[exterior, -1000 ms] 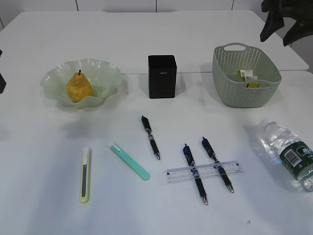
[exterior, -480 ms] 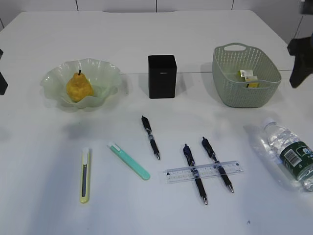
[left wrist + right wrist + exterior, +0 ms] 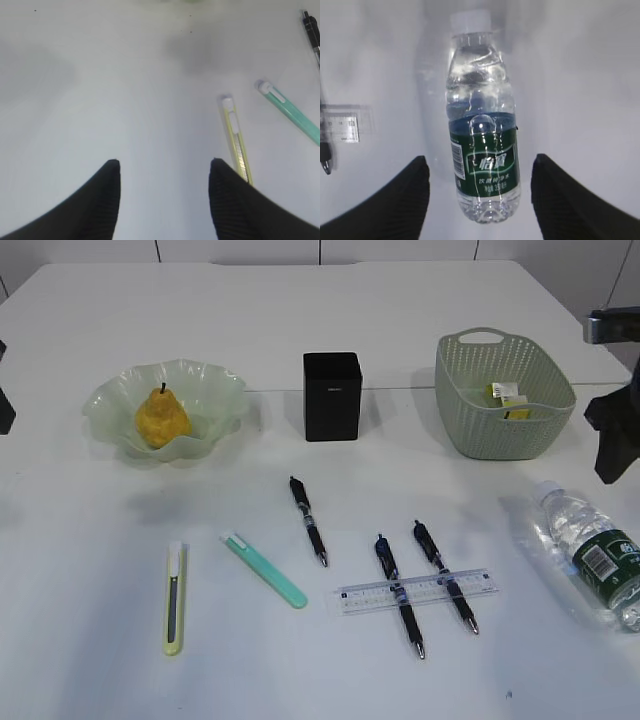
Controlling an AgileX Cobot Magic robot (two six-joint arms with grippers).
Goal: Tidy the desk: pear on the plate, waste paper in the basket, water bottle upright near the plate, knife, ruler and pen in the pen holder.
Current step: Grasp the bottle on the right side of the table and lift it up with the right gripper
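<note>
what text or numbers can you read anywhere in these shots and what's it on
Water bottle green label: white characters, Chinese, 怡宝 with 饮用纯净水 below; the barcode panel on its side is unreadable.
Clear ruler: scale marks and digits, too small to read.
Black pen holder: faint small print, illegible.
Yellow packet in the basket: markings too small.

Table (image 3: 100,660) seen from front. Back row, L to R: plate (image 3: 215,390) w/ pear (image 3: 161,418) on it, pen holder (image 3: 332,395) at centre, basket (image 3: 503,392) w/ paper scraps (image 3: 508,398) inside. Front row, L to R: two knives (image 3: 174,597) (image 3: 264,568) side by side, one pen (image 3: 308,519), then two pens (image 3: 399,594) (image 3: 445,575) w/ ruler (image 3: 417,590) lying across both. Far R: water bottle (image 3: 592,552) on its side, cap toward the back.
</note>
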